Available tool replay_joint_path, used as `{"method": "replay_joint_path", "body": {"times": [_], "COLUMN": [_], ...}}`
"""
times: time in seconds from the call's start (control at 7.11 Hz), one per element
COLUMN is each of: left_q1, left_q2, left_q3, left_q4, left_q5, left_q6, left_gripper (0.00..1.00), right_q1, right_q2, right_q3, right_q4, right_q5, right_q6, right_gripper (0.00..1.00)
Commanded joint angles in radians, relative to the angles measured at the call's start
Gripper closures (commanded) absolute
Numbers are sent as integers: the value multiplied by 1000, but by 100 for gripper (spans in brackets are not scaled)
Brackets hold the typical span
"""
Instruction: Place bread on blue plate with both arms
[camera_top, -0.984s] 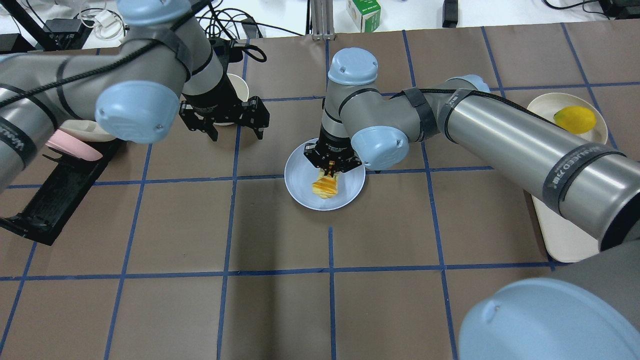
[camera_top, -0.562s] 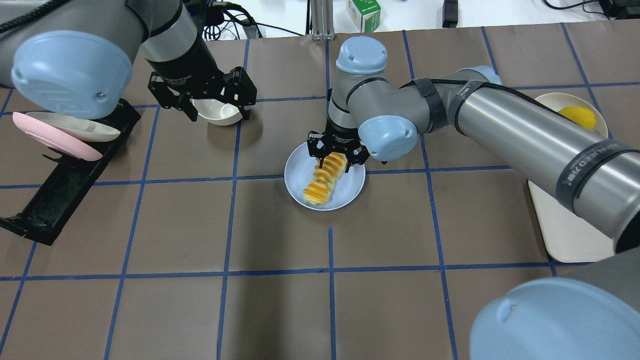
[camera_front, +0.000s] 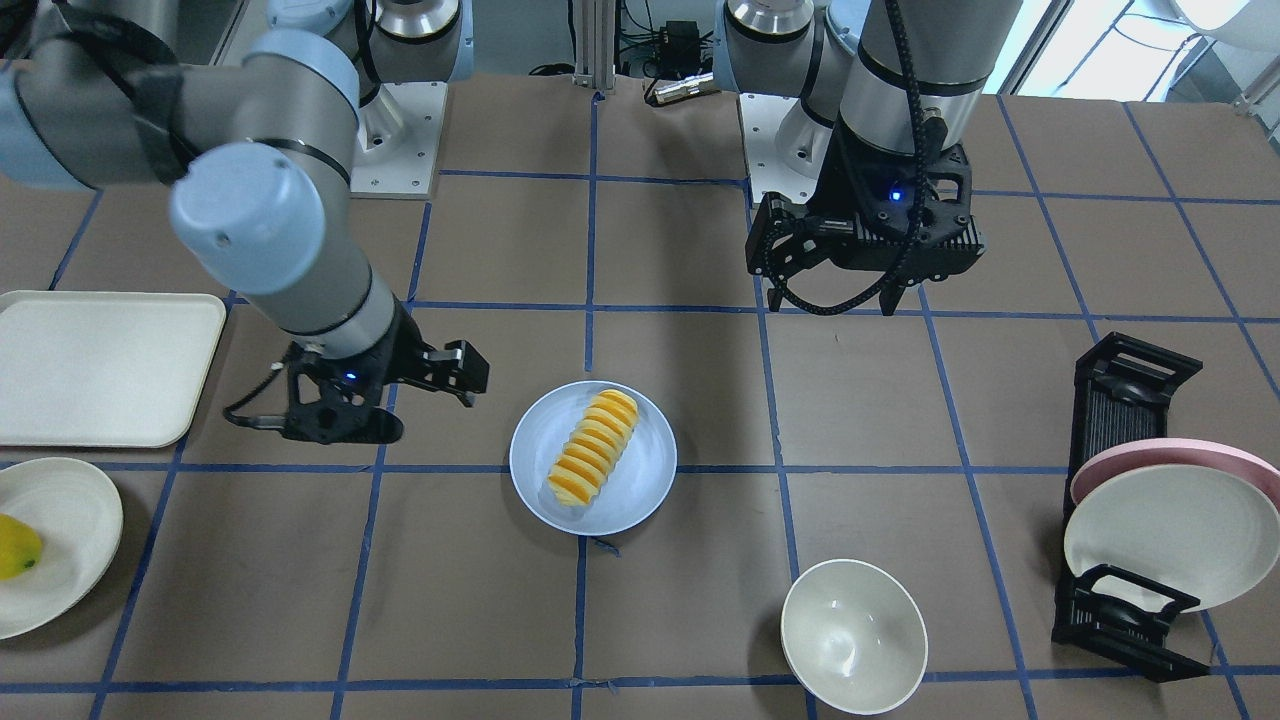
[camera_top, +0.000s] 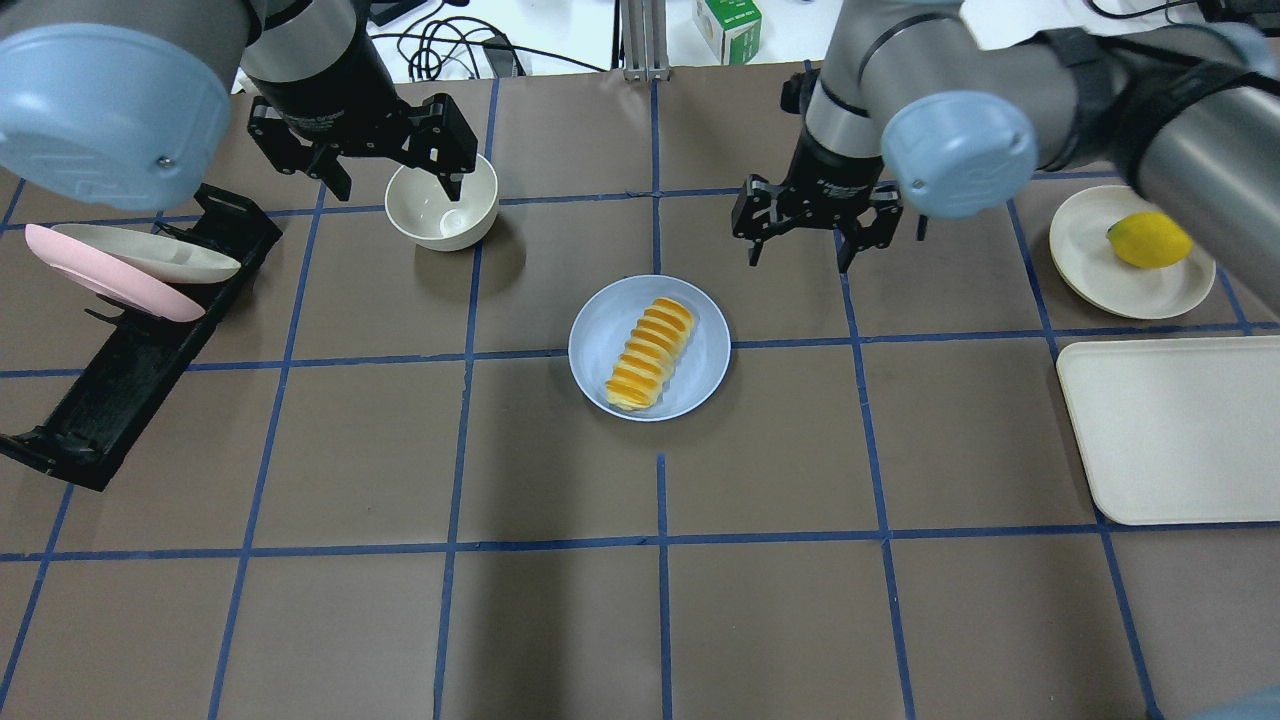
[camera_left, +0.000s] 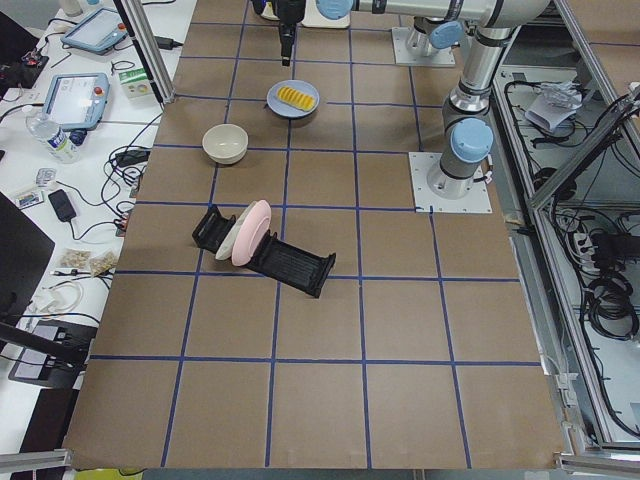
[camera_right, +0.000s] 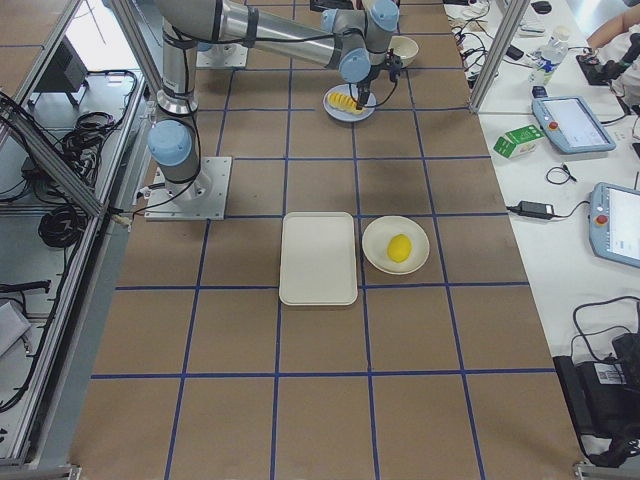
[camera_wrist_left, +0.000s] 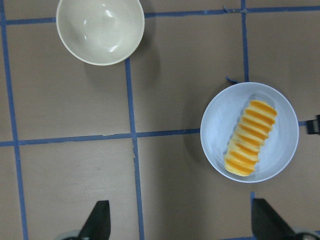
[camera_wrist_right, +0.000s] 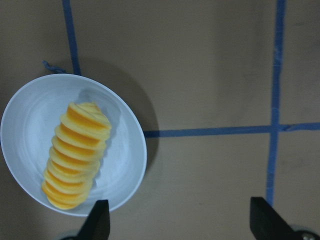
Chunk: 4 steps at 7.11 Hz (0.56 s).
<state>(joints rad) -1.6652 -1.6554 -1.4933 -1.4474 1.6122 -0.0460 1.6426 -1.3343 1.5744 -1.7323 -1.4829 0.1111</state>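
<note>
Now the ridged yellow loaf of bread with orange tops (camera_top: 650, 352) lies alone, at a slant, inside the round pale blue plate (camera_top: 598, 338), near the middle of the brown gridded counter (camera_top: 560, 620). A moment ago the right arm's jaws were down over the loaf's far end; since then the right arm (camera_top: 960, 140) has lifted and drawn back toward the far right, and its jaws stand spread wide with nothing between them. The left arm (camera_top: 300, 50) has also pulled farther back; the left arm's jaws are likewise wide open and empty, hanging above bare counter, off to the side of the cream ceramic bowl (camera_top: 440, 222). I judge the placing done, since nothing touches the bread (the remaining work looks like mere retreat). By count: one loaf, one blue plate, one bowl, and two arms. There is one black plate rack (camera_top: 130, 380) holding two plates, a pink plate (camera_top: 100, 285) and a cream plate (camera_top: 150, 255). At the right are one more cream round plate (camera_top: 1100, 280) carrying a single yellow lemon-like fruit (camera_top: 1150, 240) and one cream rectangular tray (camera_top: 1170, 430).
</note>
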Motion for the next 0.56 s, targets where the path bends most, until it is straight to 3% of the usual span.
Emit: {"method": "replay_joint_path", "body": {"times": [0.0, 0.14, 0.42], "left_q1": [-4, -4, -4], "left_q2": [-6, -6, -4], "left_q3": [5, 5, 4], "left_q4": [-1, 1, -1], "left_q5": [11, 12, 15], "left_q6": [-9, -9, -2], "left_gripper": [0, 0, 0], "right_q1": [-21, -21, -38], "right_q2": [-226, -286, -215], "right_q3": [4, 21, -8], "right_q4": [103, 106, 88], "right_q5": [-106, -106, -103], "right_q6": [-56, -45, -45], "right_gripper": [0, 0, 0]}}
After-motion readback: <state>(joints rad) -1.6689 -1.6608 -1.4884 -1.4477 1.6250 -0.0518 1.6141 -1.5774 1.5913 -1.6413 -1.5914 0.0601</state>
